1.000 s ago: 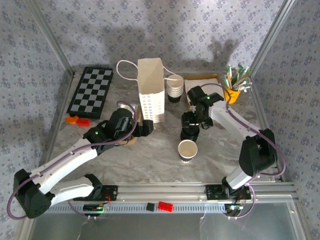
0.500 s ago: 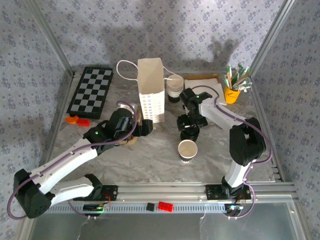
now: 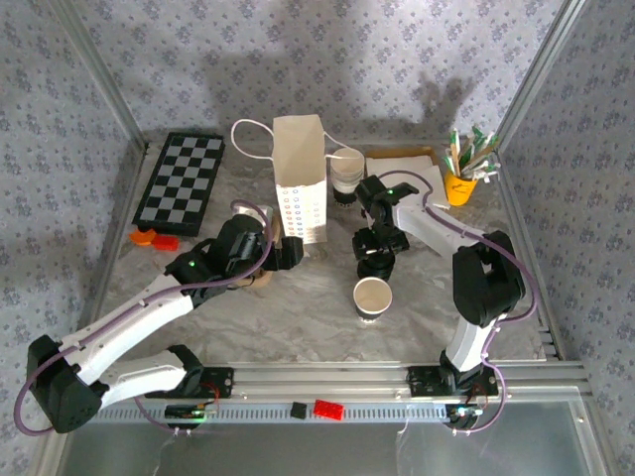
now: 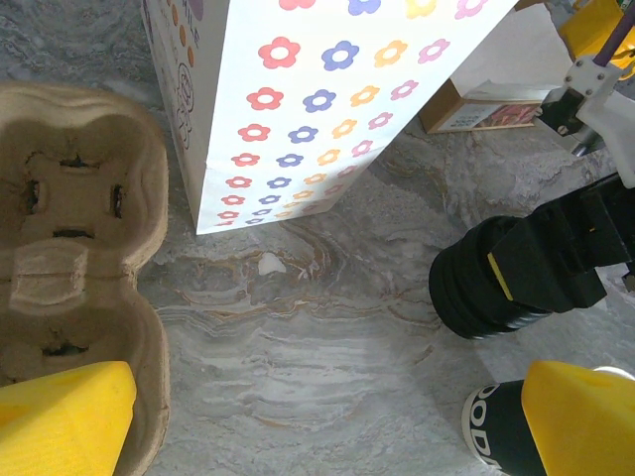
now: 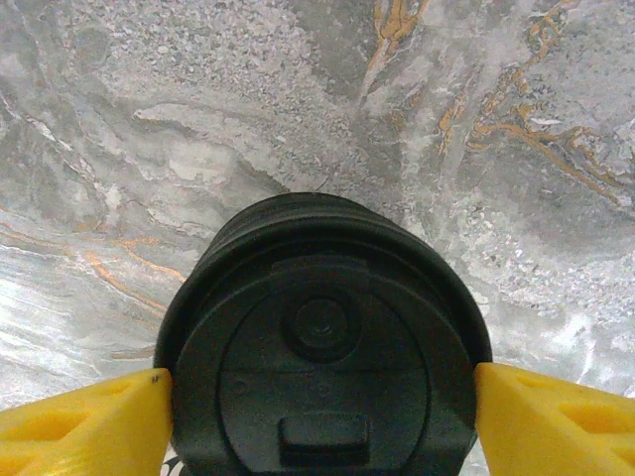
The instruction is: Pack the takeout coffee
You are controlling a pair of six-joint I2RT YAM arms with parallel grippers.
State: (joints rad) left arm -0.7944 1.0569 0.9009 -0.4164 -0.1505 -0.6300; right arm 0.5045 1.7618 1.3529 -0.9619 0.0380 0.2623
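Observation:
The coffee cup [image 3: 372, 297], dark-sided with a white rim, stands open at mid-table with no lid on it; its lettered side [image 4: 491, 436] shows at the bottom right of the left wrist view. Just behind it is a stack of black lids [image 3: 375, 262]. My right gripper [image 3: 378, 241] sits on that stack, its yellow fingers [image 5: 94, 421] pressed against both sides of the top lid [image 5: 322, 387]. The white paper bag [image 3: 300, 178] stands upright, flower-printed on its side [image 4: 327, 99]. My left gripper [image 4: 327, 436] hangs open over bare table beside the bag.
A cardboard cup carrier [image 4: 69, 248] lies under the left arm. Lidless stacked cups [image 3: 346, 177] stand right of the bag. To the right of them lie a flat box [image 3: 402, 164] and a yellow pot of sticks [image 3: 461, 178]. A checkerboard [image 3: 181, 178] lies far left.
The right arm's elbow swung inward and its gripper settled over the lid stack. The left arm, bag and cup have not moved.

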